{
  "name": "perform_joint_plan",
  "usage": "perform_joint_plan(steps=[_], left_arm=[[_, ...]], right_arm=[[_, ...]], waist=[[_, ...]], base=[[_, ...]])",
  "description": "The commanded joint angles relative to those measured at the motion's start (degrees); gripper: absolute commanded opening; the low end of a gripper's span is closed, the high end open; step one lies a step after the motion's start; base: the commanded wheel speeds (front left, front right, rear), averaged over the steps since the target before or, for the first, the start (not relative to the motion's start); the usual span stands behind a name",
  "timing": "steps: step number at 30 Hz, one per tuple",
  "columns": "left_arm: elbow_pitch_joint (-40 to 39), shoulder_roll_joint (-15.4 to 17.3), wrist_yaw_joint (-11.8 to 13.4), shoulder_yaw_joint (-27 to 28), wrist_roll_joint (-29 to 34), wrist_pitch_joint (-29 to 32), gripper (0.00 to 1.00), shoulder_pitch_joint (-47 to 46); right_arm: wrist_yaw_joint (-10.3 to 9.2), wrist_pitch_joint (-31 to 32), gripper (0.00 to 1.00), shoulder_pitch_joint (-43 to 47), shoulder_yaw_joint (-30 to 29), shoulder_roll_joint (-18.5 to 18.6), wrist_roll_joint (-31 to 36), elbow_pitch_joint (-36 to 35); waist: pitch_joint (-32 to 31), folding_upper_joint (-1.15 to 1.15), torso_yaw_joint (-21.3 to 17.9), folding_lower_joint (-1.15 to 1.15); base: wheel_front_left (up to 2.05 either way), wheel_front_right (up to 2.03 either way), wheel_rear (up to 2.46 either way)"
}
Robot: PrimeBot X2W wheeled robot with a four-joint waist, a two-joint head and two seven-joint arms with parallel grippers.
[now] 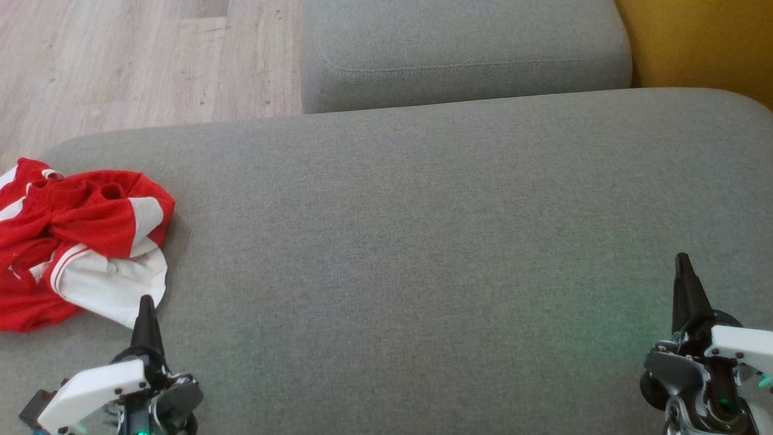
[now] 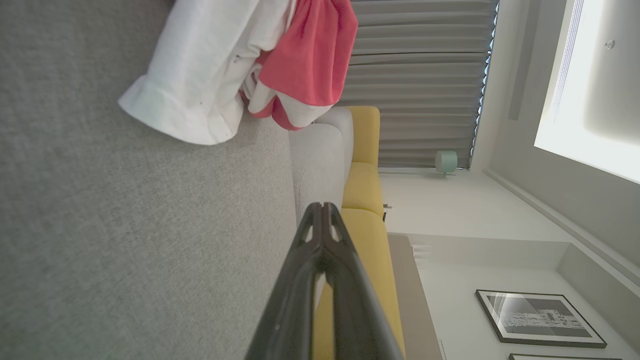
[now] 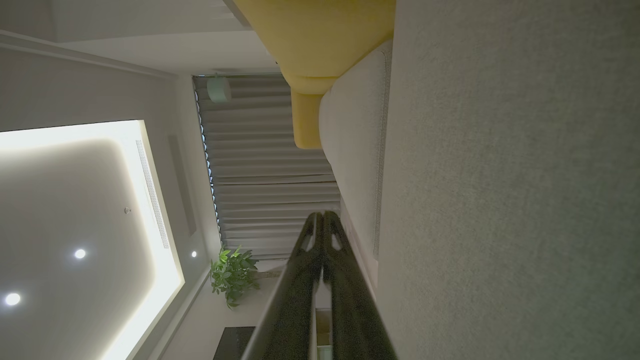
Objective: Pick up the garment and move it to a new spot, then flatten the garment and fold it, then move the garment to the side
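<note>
Two tools clenched empty — left tool point(image 1: 146, 301), right tool point(image 1: 683, 260) — crumpled garment point(image 1: 78, 241) cut off at the left edge.

A broad grey fabric cushion point(image 1: 423, 254) spread across the foreground, with a second grey cushion point(image 1: 465, 54) against its far edge. Pale wood-plank floor point(image 1: 121, 60) lay beyond on the left, yellow upholstery point(image 1: 706, 42) on the right. Grey pleated curtains point(image 2: 420, 75) hung behind, near a small round pale-green object point(image 2: 445, 161). A framed black-and-white picture point(image 2: 540, 317) hung on a white wall. A lit ceiling recess point(image 3: 75, 200) glowed beside small spotlights point(image 3: 79, 253), and a leafy plant point(image 3: 232, 275) stood by the curtains.
</note>
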State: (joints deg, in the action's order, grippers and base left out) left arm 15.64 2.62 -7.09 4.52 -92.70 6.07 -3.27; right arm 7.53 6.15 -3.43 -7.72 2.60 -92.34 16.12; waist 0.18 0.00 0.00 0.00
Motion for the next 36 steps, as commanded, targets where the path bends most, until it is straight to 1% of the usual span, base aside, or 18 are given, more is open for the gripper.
perform_joint_plan(steps=[1, 36], left_arm=[[-1.6, 0.3, -0.4, 2.0, 0.5, 0.4, 0.0, -2.9], [-1.6, 0.3, -0.4, 2.0, 0.5, 0.4, 0.0, -2.9]], right_arm=[[-0.04, 0.3, 0.0, -2.8, 1.2, 0.3, 0.1, -2.1], [-0.04, 0.3, 0.0, -2.8, 1.2, 0.3, 0.1, -2.1]], waist=[[0.0, 0.0, 0.0, 0.0], [0.0, 0.0, 0.0, 0.0]], base=[[0.0, 0.0, 0.0], [0.0, 0.0, 0.0]])
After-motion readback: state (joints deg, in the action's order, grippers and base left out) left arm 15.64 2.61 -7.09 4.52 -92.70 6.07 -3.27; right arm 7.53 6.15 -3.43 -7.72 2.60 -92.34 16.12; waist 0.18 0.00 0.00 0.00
